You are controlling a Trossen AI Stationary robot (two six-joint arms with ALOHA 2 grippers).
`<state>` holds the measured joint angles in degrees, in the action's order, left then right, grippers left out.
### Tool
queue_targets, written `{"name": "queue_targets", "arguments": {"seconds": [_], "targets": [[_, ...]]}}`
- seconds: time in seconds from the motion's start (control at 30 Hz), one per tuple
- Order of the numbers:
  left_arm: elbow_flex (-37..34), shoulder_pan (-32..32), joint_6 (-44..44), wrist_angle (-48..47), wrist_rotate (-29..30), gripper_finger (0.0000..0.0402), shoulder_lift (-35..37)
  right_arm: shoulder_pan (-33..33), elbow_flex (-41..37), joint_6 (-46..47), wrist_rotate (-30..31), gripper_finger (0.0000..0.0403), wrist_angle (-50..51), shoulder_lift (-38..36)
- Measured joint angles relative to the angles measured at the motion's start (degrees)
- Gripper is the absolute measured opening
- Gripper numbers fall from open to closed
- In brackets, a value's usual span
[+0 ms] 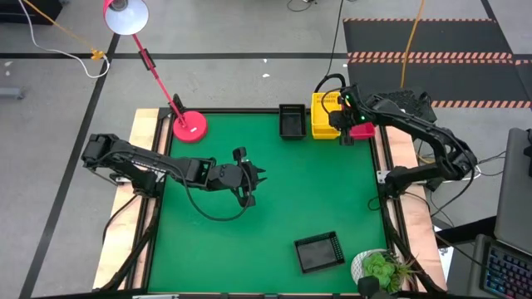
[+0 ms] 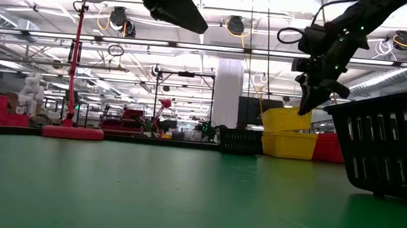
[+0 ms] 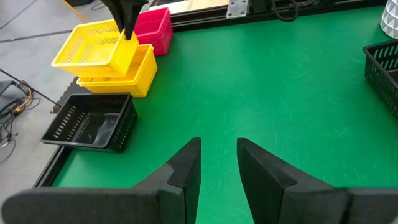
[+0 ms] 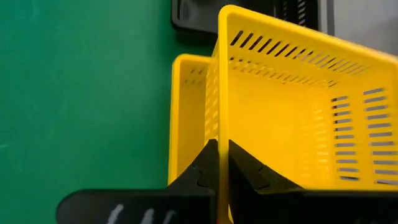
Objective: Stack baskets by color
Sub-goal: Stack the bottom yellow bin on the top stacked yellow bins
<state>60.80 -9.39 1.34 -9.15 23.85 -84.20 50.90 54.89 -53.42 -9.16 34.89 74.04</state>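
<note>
High view: right end effector (image 1: 347, 124) hangs over the yellow stack (image 1: 325, 116), beside the black basket (image 1: 292, 121); a second black basket (image 1: 319, 252) lies well apart from the stack on the green worktop (image 1: 274, 191).

Low view: the lifted yellow basket (image 2: 286, 119) sits tilted above the stack.

Left wrist view: left end effector (image 3: 217, 158) is partly open, empty, waiting well clear of the stack.

Right wrist view: fingers pinched shut on the lifted basket's wall. Likely step: nesting; next, level it and lower.
</note>
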Motion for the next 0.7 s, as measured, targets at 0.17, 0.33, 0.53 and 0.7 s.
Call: {"name": "queue_targets", "arguments": {"seconds": [0.17, 0.33, 0.53, 0.7], "targets": [[0.0, 0.0, 0.0, -0.02, 0.0, 0.0106, 0.0, 0.76, 0.0, -0.31, 0.01, 0.0004, -0.46, 0.97], [0.0, 0.0, -0.02, -0.02, -0.01, 0.0106, 0.0, 0.87, 0.0, -1.35, -0.08, 0.0004, -0.3, 1.0], [0.0, 0.0, 0.17, -0.02, 0.01, 0.0106, 0.0, 0.74, 0.0, -1.35, -0.1, 0.0004, 0.09, 0.98], [0.0, 0.0, 0.26, -0.02, 0.0, 0.0106, 0.0, 0.73, 0.0, -1.37, -0.26, 0.0004, 1.05, 0.57]]}}
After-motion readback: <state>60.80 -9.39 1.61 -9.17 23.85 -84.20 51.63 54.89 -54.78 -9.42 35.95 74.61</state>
